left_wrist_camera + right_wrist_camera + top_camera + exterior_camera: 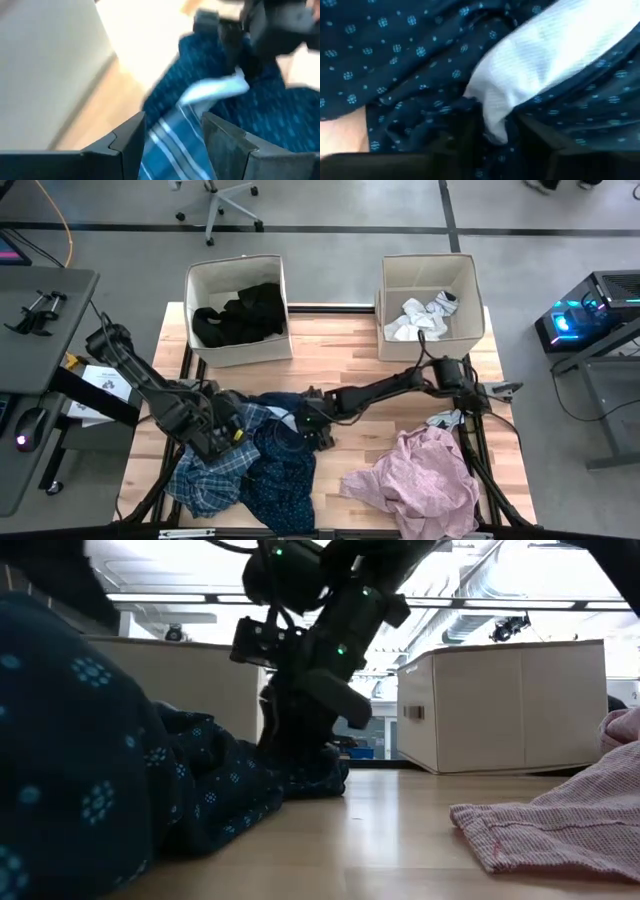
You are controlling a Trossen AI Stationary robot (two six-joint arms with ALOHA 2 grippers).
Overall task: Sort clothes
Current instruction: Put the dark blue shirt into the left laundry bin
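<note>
Fingers of the right gripper [318, 423] were down in the dark navy patterned shirt [285, 470], and through the right wrist camera I saw them closing around a white fold of fabric [540, 65] lying in the navy cloth; whether the pinch was complete I could not tell. On the left gripper [172, 137] the fingers stood spread, with the blue-white plaid shirt [215, 470] lying between them but not squeezed. That gripper sat over the plaid shirt at the near left of the surface [340, 350].

Both shirts lay bunched together near the left, touching. A pale pink garment [420, 475] was heaped at the near right, well apart from them, with a small sock [443, 420] just beyond it. Across the far edge stood two beige boxes: the left box [238, 310] held a black garment [240, 315], the right box [430, 295] held white socks [420, 318].

I judged the sort partly done, with the right arm starting a pick on the white piece. Next, as I saw it, the fingers had to close firmly on the white fold alone, without catching navy cloth, then lift straight up so it peeled free. If navy fabric came along, I would have needed to shake or re-grip. From its colour, the right box looked the likely destination.
</note>
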